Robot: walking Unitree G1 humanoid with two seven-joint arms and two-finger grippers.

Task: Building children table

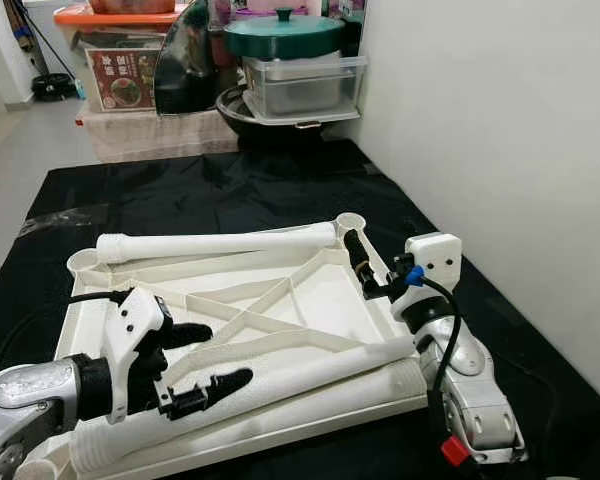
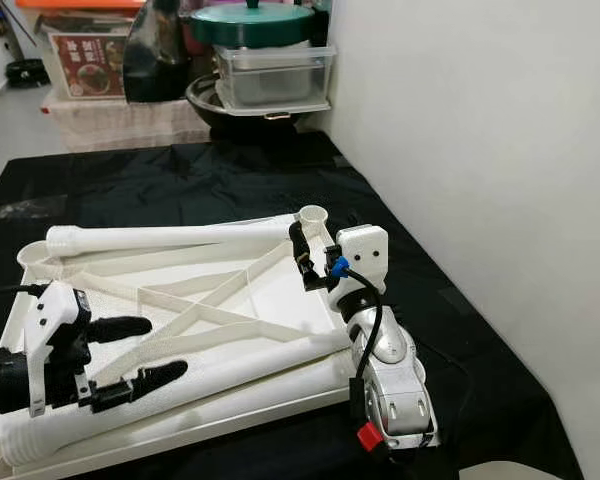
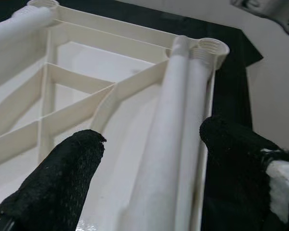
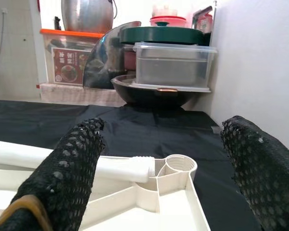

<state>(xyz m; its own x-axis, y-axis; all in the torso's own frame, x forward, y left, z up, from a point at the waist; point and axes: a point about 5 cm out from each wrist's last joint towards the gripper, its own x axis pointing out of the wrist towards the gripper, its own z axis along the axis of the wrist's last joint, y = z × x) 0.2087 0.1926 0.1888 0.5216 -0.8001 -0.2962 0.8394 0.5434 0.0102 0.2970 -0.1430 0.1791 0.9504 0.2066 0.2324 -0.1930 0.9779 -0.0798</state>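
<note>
The white plastic table top (image 1: 325, 300) lies upside down on a black cloth, its ribs facing up. One white leg (image 1: 220, 243) lies along its far edge. Two more legs (image 1: 310, 368) lie side by side along the near edge. My left gripper (image 1: 228, 353) is open, with one black finger on each side of the upper near leg (image 3: 168, 144). My right gripper (image 1: 372, 262) hovers open over the right rim, just short of the round screw socket (image 4: 180, 166) at the far right corner, holding nothing.
The black cloth (image 1: 210, 190) covers a work table under the table top. A white wall (image 1: 500, 150) runs close along the right. At the back stand a green-lidded pot (image 1: 283, 35), a clear container (image 1: 305, 85), a black wok (image 1: 270, 125) and plastic storage boxes (image 1: 120, 70).
</note>
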